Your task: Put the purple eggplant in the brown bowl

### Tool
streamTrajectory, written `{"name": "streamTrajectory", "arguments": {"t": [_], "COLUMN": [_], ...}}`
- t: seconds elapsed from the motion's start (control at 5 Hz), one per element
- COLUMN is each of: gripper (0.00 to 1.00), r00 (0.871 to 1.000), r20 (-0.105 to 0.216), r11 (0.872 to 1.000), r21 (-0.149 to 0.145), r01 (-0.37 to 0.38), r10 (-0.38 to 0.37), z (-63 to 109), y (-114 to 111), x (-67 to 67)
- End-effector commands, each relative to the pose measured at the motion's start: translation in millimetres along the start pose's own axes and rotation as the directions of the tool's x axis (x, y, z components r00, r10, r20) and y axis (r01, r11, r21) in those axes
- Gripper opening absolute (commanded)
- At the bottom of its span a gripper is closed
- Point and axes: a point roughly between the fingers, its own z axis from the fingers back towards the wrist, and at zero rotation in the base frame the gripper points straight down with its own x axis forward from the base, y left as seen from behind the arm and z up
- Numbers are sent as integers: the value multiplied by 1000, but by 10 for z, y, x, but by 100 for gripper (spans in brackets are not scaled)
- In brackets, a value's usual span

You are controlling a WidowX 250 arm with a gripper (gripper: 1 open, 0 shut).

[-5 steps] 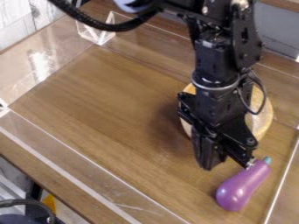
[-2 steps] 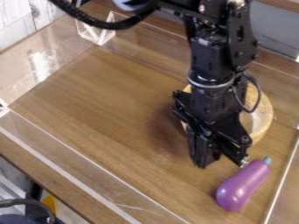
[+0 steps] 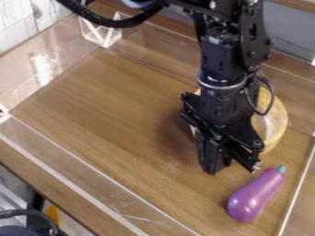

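gripper [image 3: 227, 166] closed, empty | purple eggplant [image 3: 255, 195] looks light, glossy (likely slippery) | we would grasp its fat middle

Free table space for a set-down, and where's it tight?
Bare wood spans the wooden table left of the black gripper. Crowded lower right: gripper, glossy purple toy eggplant and light-brown wooden bowl sit close together.

- Purple eggplant [image 3: 255, 195]: glossy purple, teal-green stem tip.
- Brown bowl [image 3: 274, 124]: light brown wood, visible grain.
- End effector [image 3: 230, 164]: black.
- Counter [image 3: 99, 101]: brown wood-grain surface.
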Motion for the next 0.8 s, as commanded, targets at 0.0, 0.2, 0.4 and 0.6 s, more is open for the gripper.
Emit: {"name": "streamTrajectory", "arguments": {"t": [0.0, 0.2, 0.4, 0.6], "gripper": [0, 0, 0, 0], "r00": [998, 998, 998, 998], "r20": [58, 57, 56, 55], "r11": [1000, 1000, 1000, 1000], "r21": [5, 3, 2, 0], "r01": [-13, -16, -20, -23], "r10": [12, 16, 20, 23], "z": [152, 160, 168, 176], "y": [25, 34, 45, 56], "x": [83, 86, 92, 99]}}
